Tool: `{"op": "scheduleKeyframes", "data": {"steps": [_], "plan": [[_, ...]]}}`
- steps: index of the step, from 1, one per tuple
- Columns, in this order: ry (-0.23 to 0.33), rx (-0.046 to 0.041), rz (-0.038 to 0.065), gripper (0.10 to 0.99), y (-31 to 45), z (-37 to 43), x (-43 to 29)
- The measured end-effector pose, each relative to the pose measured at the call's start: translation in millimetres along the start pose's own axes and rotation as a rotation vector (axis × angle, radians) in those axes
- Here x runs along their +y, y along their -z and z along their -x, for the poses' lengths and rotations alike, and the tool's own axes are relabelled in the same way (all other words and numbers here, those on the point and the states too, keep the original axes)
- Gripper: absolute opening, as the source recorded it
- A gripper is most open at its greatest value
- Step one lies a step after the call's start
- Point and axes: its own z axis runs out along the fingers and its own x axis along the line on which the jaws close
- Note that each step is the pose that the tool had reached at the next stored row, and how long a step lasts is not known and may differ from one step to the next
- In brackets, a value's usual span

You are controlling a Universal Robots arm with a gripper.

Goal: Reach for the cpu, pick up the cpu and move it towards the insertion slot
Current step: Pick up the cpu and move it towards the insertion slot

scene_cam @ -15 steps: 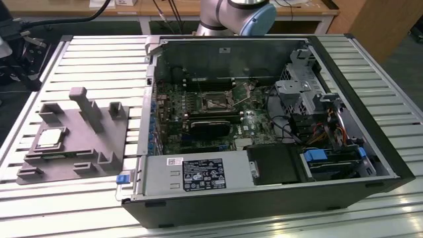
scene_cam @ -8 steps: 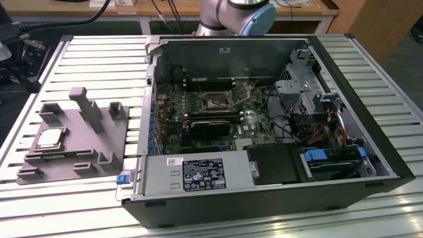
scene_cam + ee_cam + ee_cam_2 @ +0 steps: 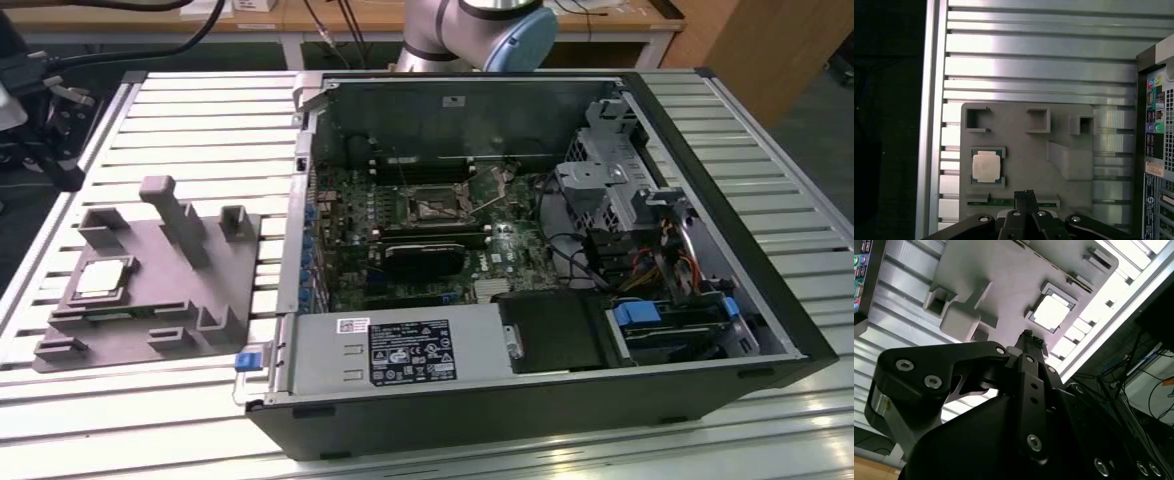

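On a ridged metal table (image 3: 200, 120), a grey plastic block (image 3: 160, 285) with upright posts lies flat. This block is the reference for everything else. The cpu (image 3: 104, 278), a small square chip with a silvery top, rests in a shallow square pocket on the block, close to the block's edge on the exterior view's left.

Just beside the block, on the exterior view's right, an open computer case (image 3: 534, 410) lies on its side with its green circuit board showing. The insertion slot (image 3: 437, 206), a square socket with a shiny frame and dark centre, sits on that board, well apart from the block.

Both wrist views look down on the block (image 3: 1019, 150) (image 3: 1004, 275) and the chip (image 3: 986, 166) (image 3: 1051, 312). The gripper (image 3: 1025, 194) (image 3: 1031, 340) hangs above the block, near the chip but not touching it. Its two dark fingertips are pressed together, with nothing between them. The chip lies untouched in its pocket. The case's rear panel (image 3: 1159, 150), with coloured sockets, stands beside the block in the first wrist view.
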Motion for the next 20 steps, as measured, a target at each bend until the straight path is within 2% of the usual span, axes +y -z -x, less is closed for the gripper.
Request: {"op": "scheduleKeyframes", "data": {"steps": [20], "plan": [[0.000,-0.0002,0.000,0.106,-13.5,-1.3,-0.5]]}}
